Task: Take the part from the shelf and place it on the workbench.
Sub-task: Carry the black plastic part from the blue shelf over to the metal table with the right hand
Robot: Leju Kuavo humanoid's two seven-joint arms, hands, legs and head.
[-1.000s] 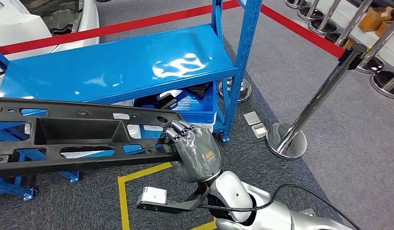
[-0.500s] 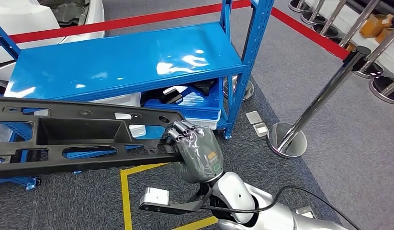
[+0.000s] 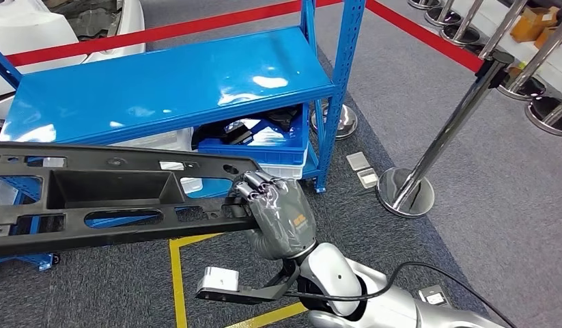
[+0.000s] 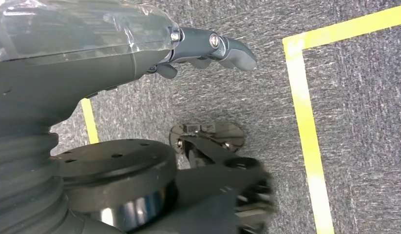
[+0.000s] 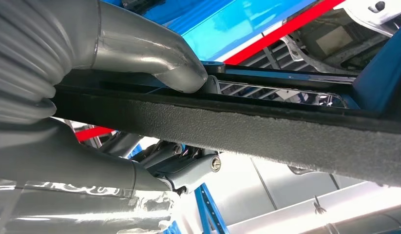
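Now one hand (image 3: 278,215) grips one part (image 3: 114,195).

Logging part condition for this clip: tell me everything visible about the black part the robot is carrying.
The part is a long black beam, apparently moulded plastic, with a deep rectangular recess, oval and square cut-outs and small holes. It lies roughly level in front of the blue shelf, above the carpet, running past the picture's left edge. The right hand grips its right end, fingers over one rim, thumb under.

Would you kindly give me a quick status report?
Right hand grips black part. Left hand holds nothing. Part off blue shelf. Stanchion at right.
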